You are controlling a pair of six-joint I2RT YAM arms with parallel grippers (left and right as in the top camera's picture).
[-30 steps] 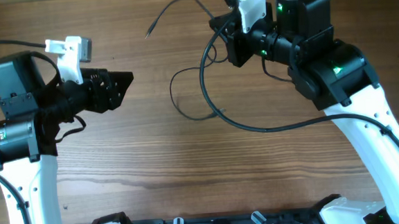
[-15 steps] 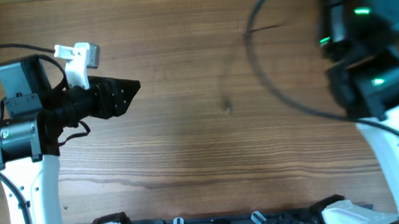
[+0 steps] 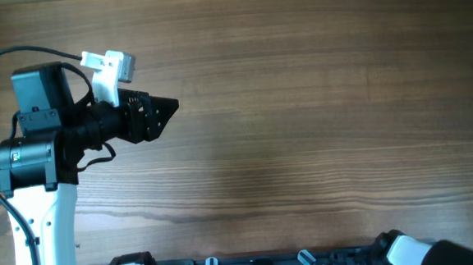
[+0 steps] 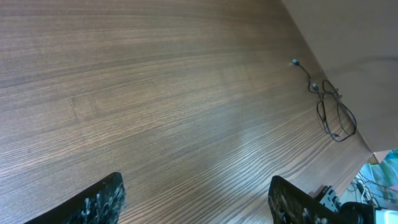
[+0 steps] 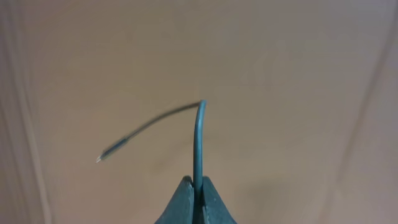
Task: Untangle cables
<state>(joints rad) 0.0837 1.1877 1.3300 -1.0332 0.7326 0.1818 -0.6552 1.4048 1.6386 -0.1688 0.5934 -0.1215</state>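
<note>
Gripper news first: the right gripper (image 5: 196, 188) is pinched tight on one thin dark cable (image 5: 198, 140), which pokes straight out from between the fingertips, kinks over and trails off left to a tiny plug end (image 5: 101, 159). Behind it there's only blank beige, and that arm is nearly out of the overhead shot, so I'd guess it's held up off the table, but can't tell how high. The left gripper (image 3: 168, 112) hangs over the left side of the table (image 3: 303, 145) with its fingers (image 4: 102, 198) spread wide and nothing between them. The other cables (image 4: 331, 111) sit in a small loose tangle by the table's far right edge, well apart from the left gripper. This stuff looks featherweight and totally floppy, so it'll probably whip around and slide through the pads. I'd grab close to a plug or on a loop that stands up off the wood, since flat strands are a pain to pinch. I'd also go easy on the pulling, as yanking likely just tightens knots. The surface is smooth wood grain, and past its edge there's a plain beige wall (image 4: 348, 31) with some blurry clutter low in the corner
</note>
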